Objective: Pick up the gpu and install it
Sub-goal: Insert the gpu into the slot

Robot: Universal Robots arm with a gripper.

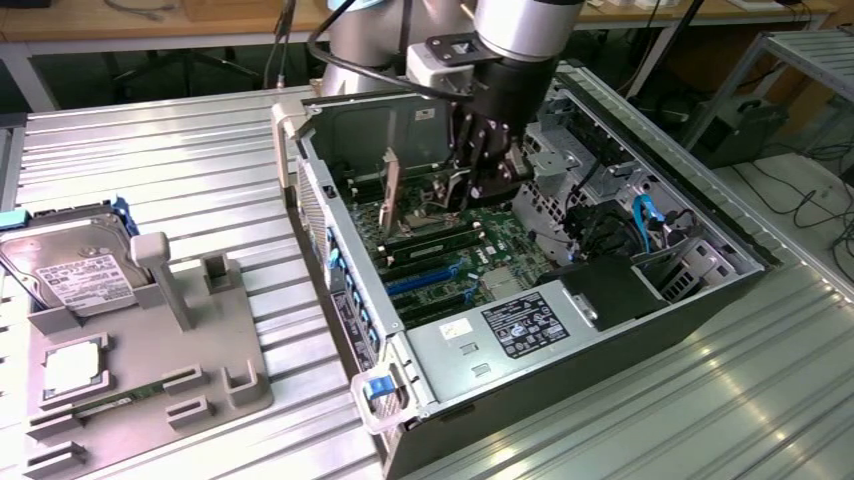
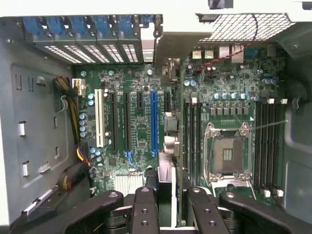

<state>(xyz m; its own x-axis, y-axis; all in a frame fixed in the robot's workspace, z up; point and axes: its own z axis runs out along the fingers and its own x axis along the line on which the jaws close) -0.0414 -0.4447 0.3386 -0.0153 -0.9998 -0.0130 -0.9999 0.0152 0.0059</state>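
- The claw (image 1: pixel 483 192) hangs inside the open computer case (image 1: pixel 400 330). Its fingers (image 2: pixel 145 207) are clamped on the gpu (image 2: pixel 166 168), which stands on edge between them above the motherboard (image 2: pixel 136 131).
- In the exterior view the card's brownish face shows upright at the claw's 9 o'clock, within the case walls.
- The wrist view sees the card edge-on, running alongside a long blue slot (image 2: pixel 154 122), with the bare processor socket (image 2: pixel 226 156) on its other side.
- The case lies on its side on a ribbed metal table (image 1: pixel 174 150).
- At the case's 8 o'clock in the exterior view, a grey tray (image 1: pixel 227 360) holds a hard drive (image 1: pixel 67 265) and a square processor chip (image 1: pixel 74 365).
- A wooden bench (image 1: pixel 134 20) runs along 12 o'clock, and loose cables (image 1: pixel 814 200) lie on the floor at 3 o'clock.
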